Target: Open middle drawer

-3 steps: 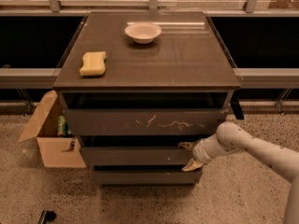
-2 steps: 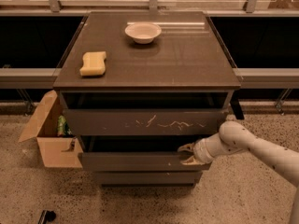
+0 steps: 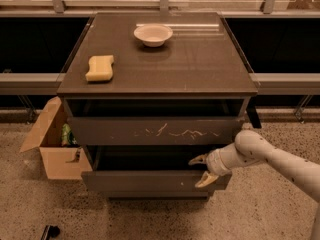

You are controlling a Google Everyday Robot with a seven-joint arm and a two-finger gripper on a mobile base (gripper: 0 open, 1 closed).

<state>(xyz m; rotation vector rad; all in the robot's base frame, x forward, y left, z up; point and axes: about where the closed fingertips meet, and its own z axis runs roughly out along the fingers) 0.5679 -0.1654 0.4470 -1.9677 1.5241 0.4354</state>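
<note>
The middle drawer (image 3: 150, 180) is a wide, dark grey-brown front with a tiny white speck, pulled out a little past the scratched top drawer front (image 3: 155, 130). A dark gap shows above it. My gripper (image 3: 202, 169) is at the drawer's right end, on a white arm coming in from the right. Its fingers are spread: one fingertip (image 3: 196, 160) over the drawer's top edge, the other (image 3: 205, 181) against the front.
On the cabinet top (image 3: 200, 69) lie a yellow sponge (image 3: 100, 67) and a white bowl (image 3: 153, 34). An open cardboard box (image 3: 52, 144) stands on the floor at the cabinet's left. A small dark object (image 3: 49, 231) lies on the speckled floor at the lower left.
The middle drawer has slid outward toward the camera. My gripper has stayed at its right end.
</note>
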